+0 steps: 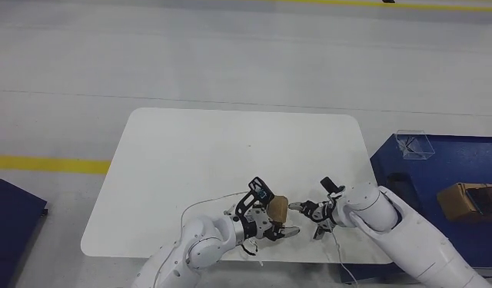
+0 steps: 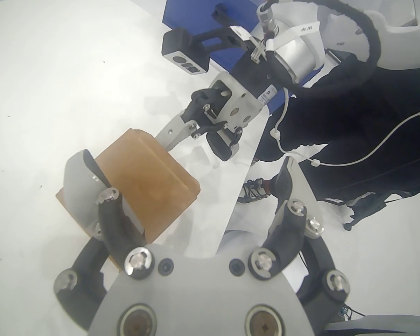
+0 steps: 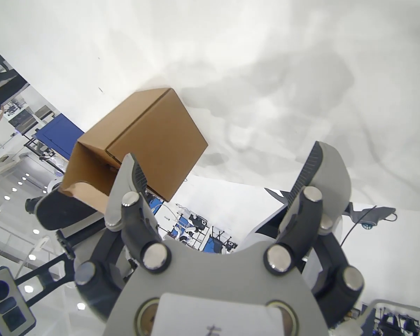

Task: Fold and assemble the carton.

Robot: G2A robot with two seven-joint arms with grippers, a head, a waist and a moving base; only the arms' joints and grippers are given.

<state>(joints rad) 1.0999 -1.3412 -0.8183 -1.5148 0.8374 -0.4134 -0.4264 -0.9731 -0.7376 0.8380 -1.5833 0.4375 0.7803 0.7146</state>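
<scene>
Right wrist view: we note brown cardboard carton (image 3: pixel 150 138), box-shaped; smooth white tabletop (image 3: pixel 231 36); right claw (image 3: pixel 224 151), left claw (image 2: pixel 183 159) both released.

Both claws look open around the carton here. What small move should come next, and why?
Probably move the open right claw left to press a finger against the carton, to steady it. Both claws stand open. The left claw only touches the carton on one side, so nothing grips it, and one end gapes open, unfolded.
</scene>
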